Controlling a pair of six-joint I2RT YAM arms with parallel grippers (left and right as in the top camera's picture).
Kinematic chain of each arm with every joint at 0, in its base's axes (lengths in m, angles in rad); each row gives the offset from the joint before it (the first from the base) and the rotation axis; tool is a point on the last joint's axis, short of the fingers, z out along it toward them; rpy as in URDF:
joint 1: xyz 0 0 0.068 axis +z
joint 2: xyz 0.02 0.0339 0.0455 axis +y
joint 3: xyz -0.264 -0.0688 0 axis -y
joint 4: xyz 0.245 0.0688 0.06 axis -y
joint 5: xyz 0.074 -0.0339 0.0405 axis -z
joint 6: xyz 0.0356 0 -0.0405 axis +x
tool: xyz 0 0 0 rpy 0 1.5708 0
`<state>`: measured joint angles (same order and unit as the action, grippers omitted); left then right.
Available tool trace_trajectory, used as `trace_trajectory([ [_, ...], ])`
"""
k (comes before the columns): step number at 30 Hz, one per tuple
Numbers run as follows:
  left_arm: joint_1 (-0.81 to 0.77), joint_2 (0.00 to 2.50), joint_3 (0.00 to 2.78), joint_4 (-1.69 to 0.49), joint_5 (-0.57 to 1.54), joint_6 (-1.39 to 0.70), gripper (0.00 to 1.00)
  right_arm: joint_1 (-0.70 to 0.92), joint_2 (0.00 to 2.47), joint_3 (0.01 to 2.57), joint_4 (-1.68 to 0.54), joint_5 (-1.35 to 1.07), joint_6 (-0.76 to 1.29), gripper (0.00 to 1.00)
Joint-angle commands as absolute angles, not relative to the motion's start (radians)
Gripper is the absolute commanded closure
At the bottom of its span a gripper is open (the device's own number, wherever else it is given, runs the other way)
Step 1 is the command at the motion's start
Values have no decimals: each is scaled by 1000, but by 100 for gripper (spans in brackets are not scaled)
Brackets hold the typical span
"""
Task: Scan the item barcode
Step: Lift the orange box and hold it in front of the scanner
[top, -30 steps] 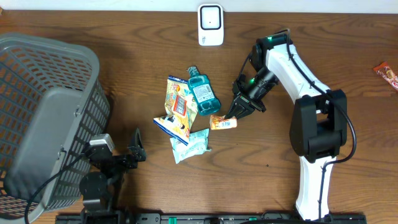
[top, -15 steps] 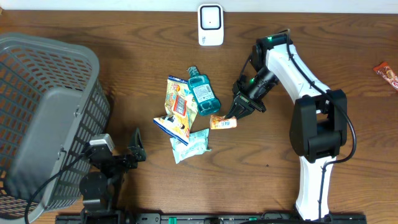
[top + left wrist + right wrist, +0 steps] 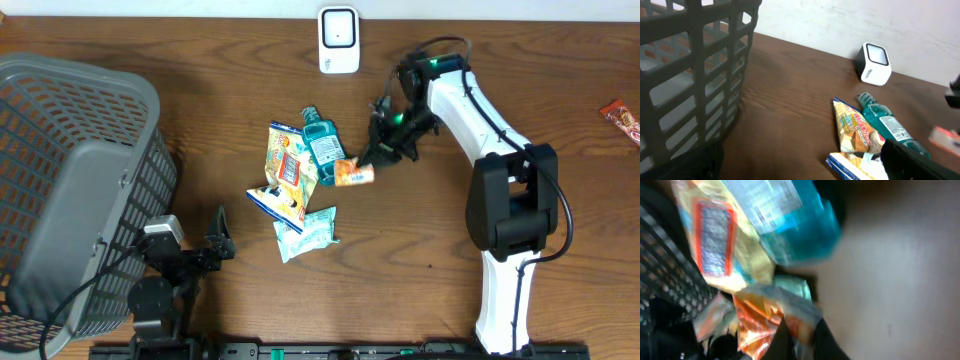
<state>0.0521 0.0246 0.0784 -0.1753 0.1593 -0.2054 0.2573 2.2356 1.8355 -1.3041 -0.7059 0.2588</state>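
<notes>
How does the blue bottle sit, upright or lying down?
Lying down: the blue bottle rests on its side on the table, label facing up in the overhead view.

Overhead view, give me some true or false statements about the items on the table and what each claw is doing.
1. The right claw is shut on the small orange packet. True.
2. The teal plastic bottle stands upright. False: it lies on its side.
3. The white box-shaped scanner sits apart from that bottle, not touching it. True.
4. The left claw grips a snack bag. False: it is open and empty, beside the grey plastic basket.
</notes>
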Motion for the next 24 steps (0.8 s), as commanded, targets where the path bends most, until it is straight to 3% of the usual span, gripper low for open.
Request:
trace_trajectory([
  [1, 55, 25, 63, -200, 175, -204, 0, 245, 2236, 1850, -1193, -809, 216, 99],
  [6, 55, 25, 63, -200, 176, -204, 0, 232, 2236, 1850, -1006, -1040, 151, 99],
  [12, 55, 25, 63, -200, 175, -204, 0, 223, 2231, 1850, -838, -1056, 152, 99],
  [16, 55, 25, 63, -200, 176, -204, 0, 204, 2197, 1850, -819, -986, 152, 99],
  [24, 55, 25, 63, -200, 176, -204, 0, 208, 1991, 1850, -818, -628, 142, 99],
])
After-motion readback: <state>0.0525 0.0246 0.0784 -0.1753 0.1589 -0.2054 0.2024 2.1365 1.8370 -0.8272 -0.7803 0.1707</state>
